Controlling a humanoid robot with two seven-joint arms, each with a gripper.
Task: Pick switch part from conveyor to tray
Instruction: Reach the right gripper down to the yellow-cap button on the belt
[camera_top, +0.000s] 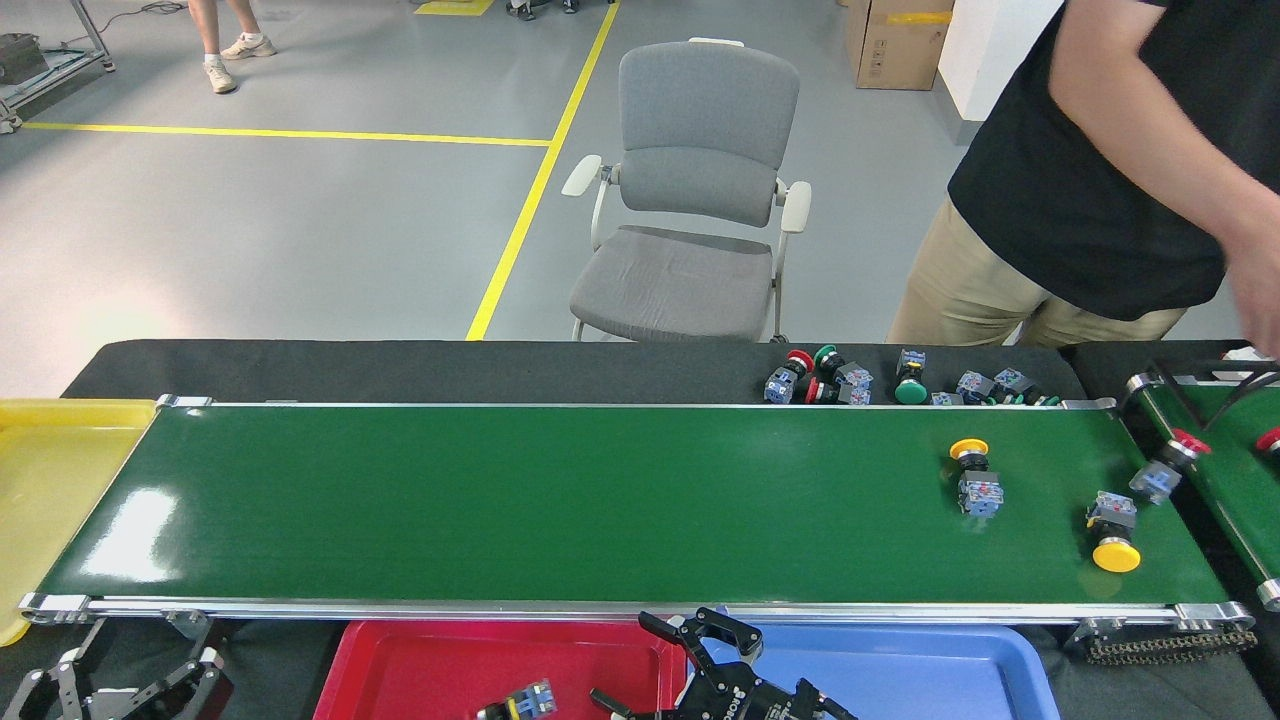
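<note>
Conveyor (500, 500): long dark-green belt in a silver frame, running across the view; carries two yellow-capped switch parts near its right end, one (972, 476) with cap toward the far edge, the other (1112, 534) with cap toward the near edge. Red tray (420, 665): just below the conveyor's near rail; holds one switch part (520, 700) at its lower middle, lying on the tray floor, partly cut by the picture's bottom edge. Blue tray (900, 670): directly right of the red one. Right gripper (700, 660): over the seam between the two trays, black fingers spread apart, nothing between them; apart from the switch part in the tray. Left gripper (120, 685): bottom left corner, fingers splayed, empty. Narrow slanting belt (1215, 480): far right, a red-capped part (1165, 465) at its edge. Loose switch parts (850, 380): clustered on black cloth behind the conveyor. Person (1100, 170): black shirt, far right. Grey chair (690, 210): behind the table.
</note>
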